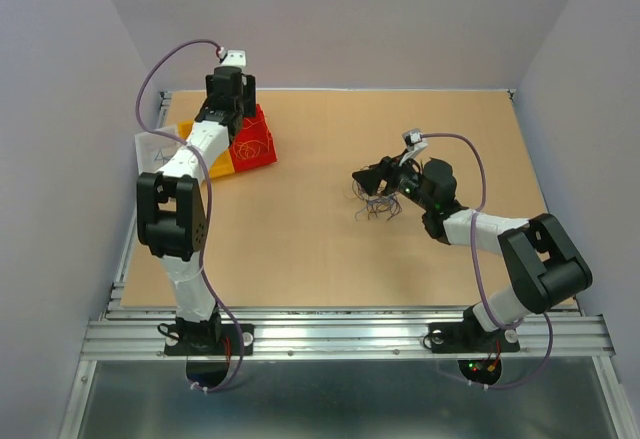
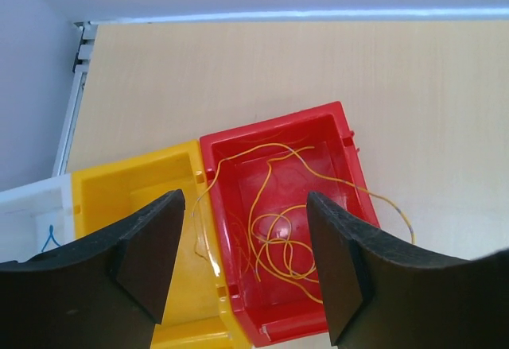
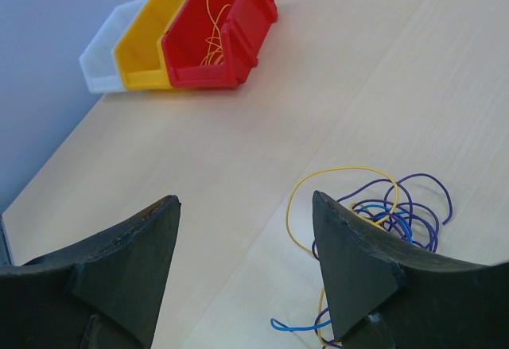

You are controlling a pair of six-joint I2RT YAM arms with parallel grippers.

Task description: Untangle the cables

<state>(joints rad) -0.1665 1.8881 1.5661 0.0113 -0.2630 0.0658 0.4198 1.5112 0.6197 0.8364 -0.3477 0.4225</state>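
The cables lie in three places. A loose tangle of blue, purple and yellow wires (image 3: 398, 206) rests on the table right of centre (image 1: 378, 204). Several orange-yellow wires (image 2: 278, 238) lie coiled in the red bin (image 2: 270, 122), and one strand trails over its right rim onto the table. My left gripper (image 2: 245, 198) hangs open above that bin with nothing between its fingers (image 1: 235, 109). My right gripper (image 3: 245, 198) is open over the tangle, with most of the wires on the side of its right finger (image 1: 370, 179).
A yellow bin (image 2: 135, 182) and a white bin (image 2: 32, 214) stand in a row left of the red one, at the table's far left (image 1: 160, 149). A thin blue wire (image 2: 50, 238) lies in the white bin. Walls enclose the table.
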